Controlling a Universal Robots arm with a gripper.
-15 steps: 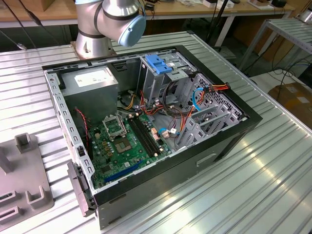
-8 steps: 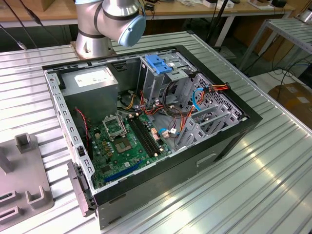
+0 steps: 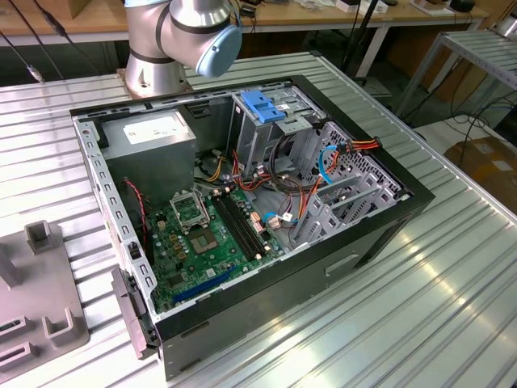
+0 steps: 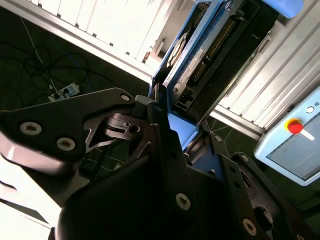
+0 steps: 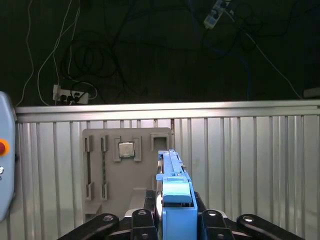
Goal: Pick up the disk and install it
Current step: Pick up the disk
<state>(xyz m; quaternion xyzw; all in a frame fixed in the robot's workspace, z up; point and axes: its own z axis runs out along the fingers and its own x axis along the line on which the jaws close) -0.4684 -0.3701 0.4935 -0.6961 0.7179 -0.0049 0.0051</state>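
In both wrist views my gripper (image 5: 176, 216) is shut on the disk (image 5: 173, 186). It is a flat drive in a blue plastic bracket, seen edge-on in the first wrist view. The second wrist view shows the disk (image 4: 207, 57) with its connector edge and blue rim standing out past the black fingers (image 4: 159, 112). The disk is held in the air above a ribbed metal table (image 5: 250, 160). In the exterior view the open computer case (image 3: 339, 267) lies on its side, and the arm (image 3: 182, 36) rises behind it.
Inside the case stand a metal drive cage with a blue top (image 3: 262, 105), a grey power supply box (image 3: 153, 133) and the motherboard (image 3: 206, 234). A grey parts fixture (image 5: 125, 172) holding a chip (image 5: 126, 149) lies below the disk. A pendant with a red button (image 4: 295, 127) rests nearby.
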